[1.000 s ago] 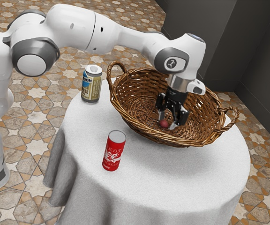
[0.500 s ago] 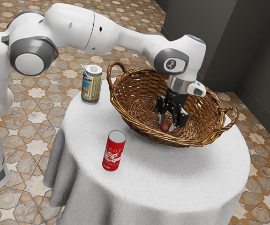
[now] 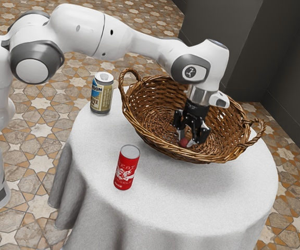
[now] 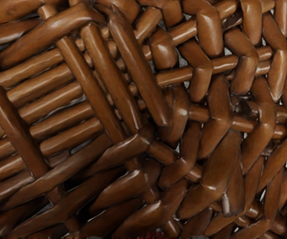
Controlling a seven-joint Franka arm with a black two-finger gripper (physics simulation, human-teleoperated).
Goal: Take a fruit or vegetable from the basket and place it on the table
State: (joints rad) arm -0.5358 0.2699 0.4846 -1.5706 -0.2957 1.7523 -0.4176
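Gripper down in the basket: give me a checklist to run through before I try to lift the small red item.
1. Gripper lowered inside the basket: ok.
2. Small red item at the gripper's tip: ok.
3. Secure grip on it from both sides: cannot tell.
4. Red item out of the basket: not ok, it is inside, below the rim.
5. Red can upright on the table, outside the basket: ok.
6. Tan-and-blue can upright, outside the basket: ok.
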